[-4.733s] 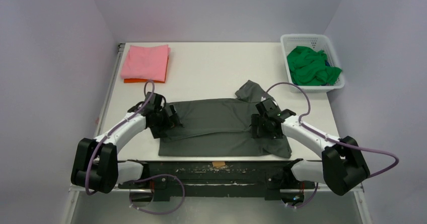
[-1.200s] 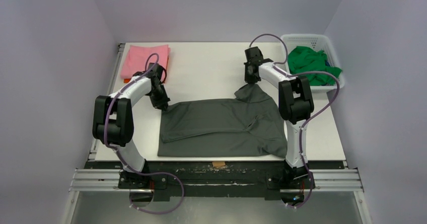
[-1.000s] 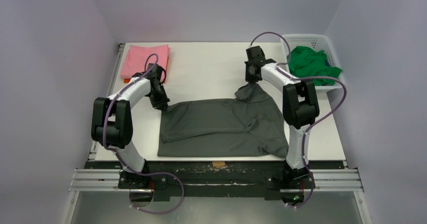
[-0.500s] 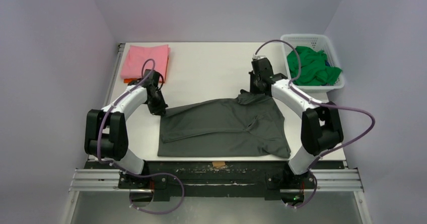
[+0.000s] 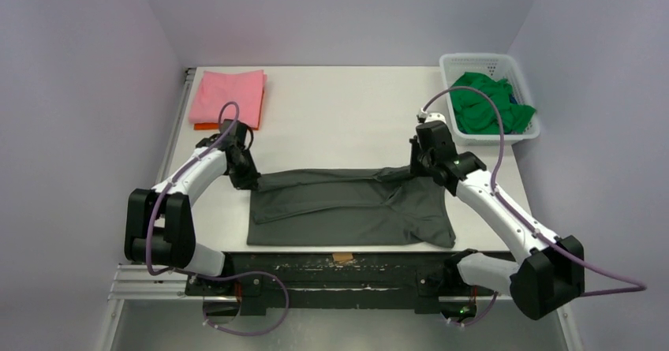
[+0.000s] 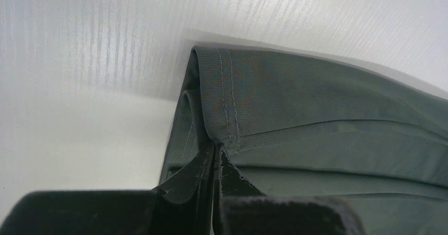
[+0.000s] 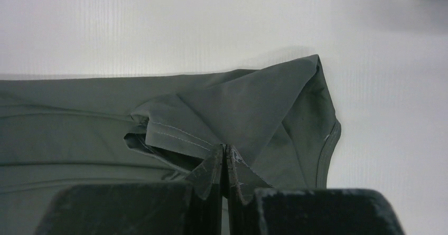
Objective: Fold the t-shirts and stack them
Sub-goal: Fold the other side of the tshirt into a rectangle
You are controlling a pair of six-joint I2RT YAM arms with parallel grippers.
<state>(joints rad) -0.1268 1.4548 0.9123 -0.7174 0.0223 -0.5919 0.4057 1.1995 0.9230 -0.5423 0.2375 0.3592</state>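
Observation:
A dark charcoal-grey t-shirt (image 5: 347, 209) lies across the near middle of the table, its far edge doubled over toward me. My left gripper (image 5: 246, 179) is shut on the shirt's far left hemmed corner (image 6: 224, 105), pinched at the fingertips (image 6: 216, 151). My right gripper (image 5: 413, 169) is shut on the far right sleeve edge (image 7: 232, 113), with cloth bunched at the tips (image 7: 224, 149). A folded pink t-shirt (image 5: 227, 96) lies on an orange t-shirt (image 5: 207, 126) at the far left. A bright green t-shirt (image 5: 487, 102) fills the basket.
The white lattice basket (image 5: 489, 59) stands at the far right corner of the table. White table surface (image 5: 339, 106) shows between the pink stack and the basket. A small tan tag (image 5: 342, 257) sits on the near table edge.
Both grippers have drawn the shirt's far edge toward me, from the far half of the table down to the middle. The cloth they hold has folded over and the shirt looks narrower front to back.

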